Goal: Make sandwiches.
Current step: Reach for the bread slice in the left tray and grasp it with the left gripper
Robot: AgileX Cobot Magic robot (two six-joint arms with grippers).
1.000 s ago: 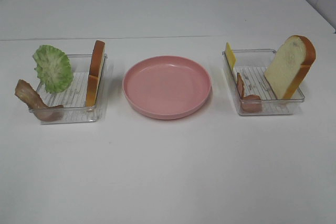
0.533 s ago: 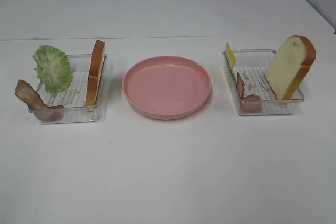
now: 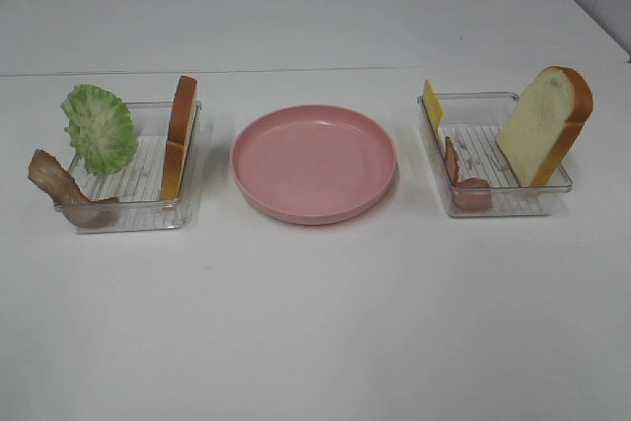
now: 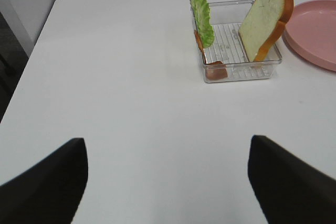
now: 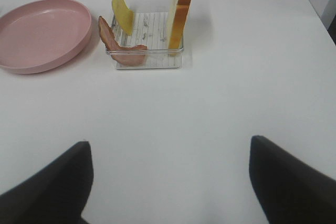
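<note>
The white surface (image 3: 315, 322) is evenly lit, a second white table (image 3: 296, 7) stands just behind it, and dark floor (image 4: 8, 77) shows past its edge.

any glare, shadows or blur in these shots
Exterior high: soft even light, faint shadows beside the trays, mild sheen on the pink plate. Left wrist: left gripper dark and soft-edged, bread sharp. Right wrist: right gripper likewise, cheese slice sharp.

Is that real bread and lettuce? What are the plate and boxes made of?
Probably toys. Bread slice: matte foam or soft plastic, crust too even. Lettuce: moulded plastic, standing stiffly. Pink plate: smooth plastic, slight sheen. Trays: clear hard plastic, ribbed floor visible.
</note>
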